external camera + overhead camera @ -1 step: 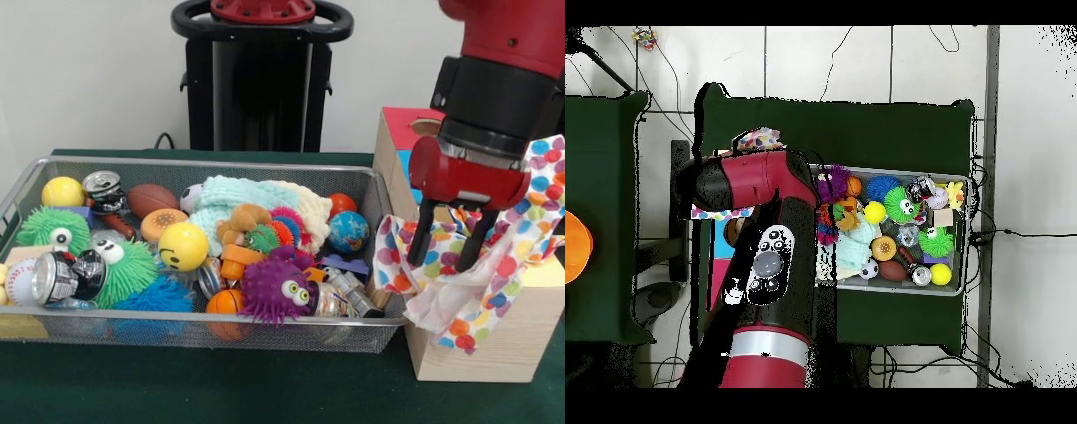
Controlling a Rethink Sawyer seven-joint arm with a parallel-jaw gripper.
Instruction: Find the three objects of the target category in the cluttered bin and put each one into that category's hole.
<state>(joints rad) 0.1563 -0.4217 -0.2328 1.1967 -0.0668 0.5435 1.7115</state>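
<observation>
So the polka-dot cloth (459,283) is out of the bin and draped over the wooden box (494,340) on the right of the front view, spilling down the box's front face and its left side toward the bin. It's crumpled, so there's no clean long axis, but the bulk of it runs roughly across the box top and then hangs downward, with another bit of it sticking up near the arm at the right edge. The gripper (448,256) is right above it, pointing down at a slight tilt, its two dark fingers (422,234) spread moderately apart with their tips down in the folds of the cloth. They look like they're touching the fabric, but I can't say they're pinching anything, since there's a clear gap between them. The box top has a red panel with a hole (426,126) behind the gripper. Just left of the box, touching or nearly so, is the wire bin (221,331), packed with toys: a yellow smiley ball (183,246), a purple fuzzy monster (279,289), a globe ball (349,231), a small football (152,200), a crushed can (60,276). From overhead the red arm (765,260) covers most of the box, with parts of the cloth poking out on two sides.
</observation>
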